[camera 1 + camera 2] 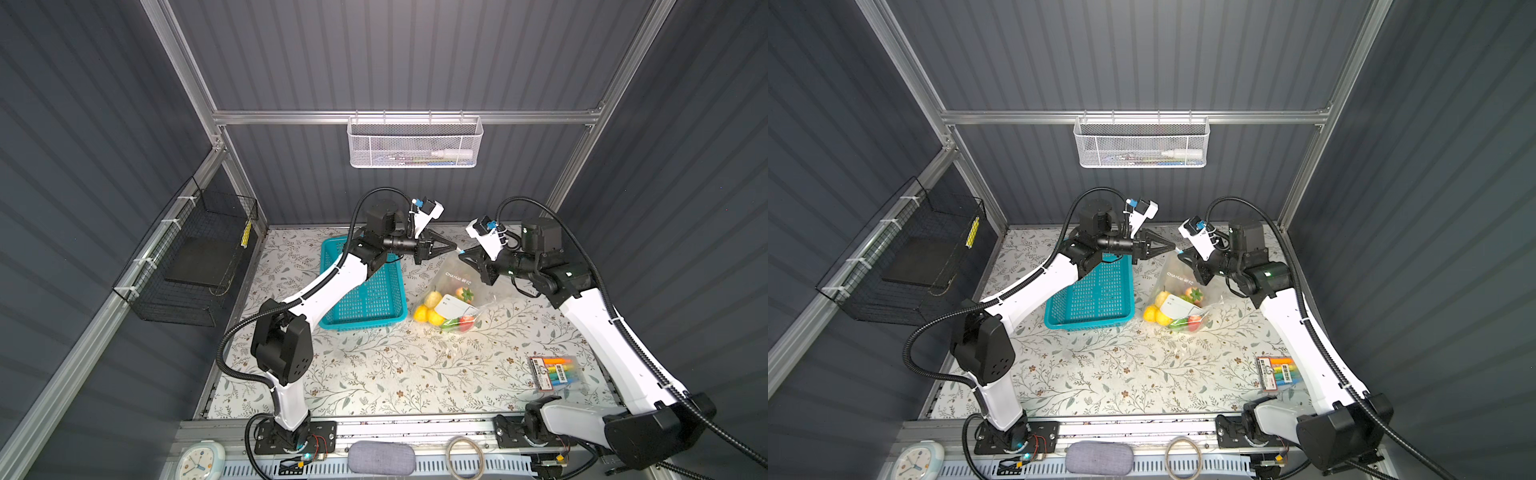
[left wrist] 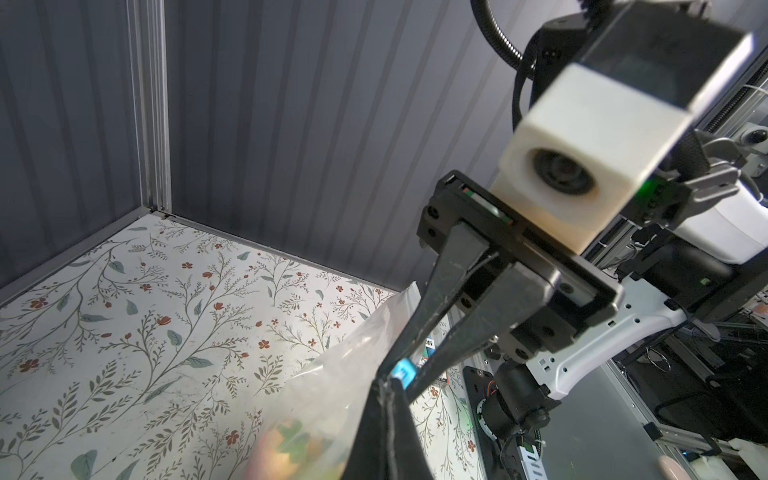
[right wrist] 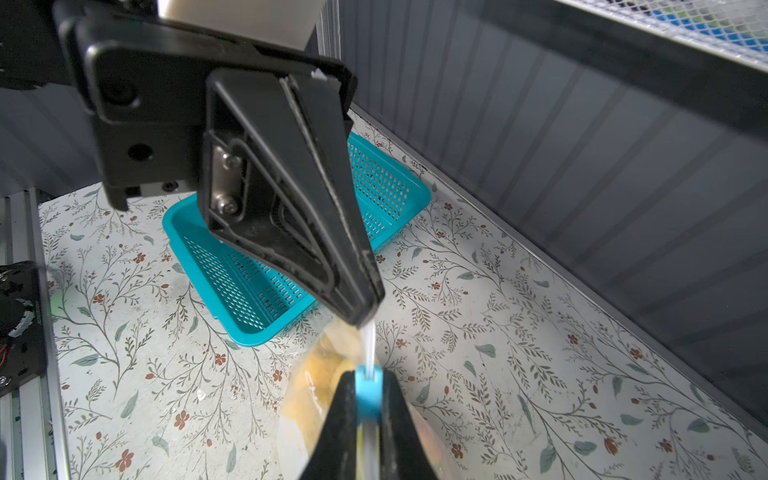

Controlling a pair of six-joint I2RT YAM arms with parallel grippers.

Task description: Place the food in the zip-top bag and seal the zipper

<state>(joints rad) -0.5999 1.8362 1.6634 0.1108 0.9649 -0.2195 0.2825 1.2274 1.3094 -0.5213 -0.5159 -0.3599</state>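
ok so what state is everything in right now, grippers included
left gripper, shut on the zipper's end
right gripper, shut on the light-blue slider, tip to tip with the left one
zip-top bag, mouth corner lifted, bottom on the table
zipper, whether sealed cannot be told
food, inside the bag, bunched at its bottom
teal basket, upright, no food showing
marker pack, flat on the table, untouched

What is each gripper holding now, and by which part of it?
Both hold the zip-top bag at its mouth: left gripper pinches the zipper strip, right gripper the light-blue slider tab.
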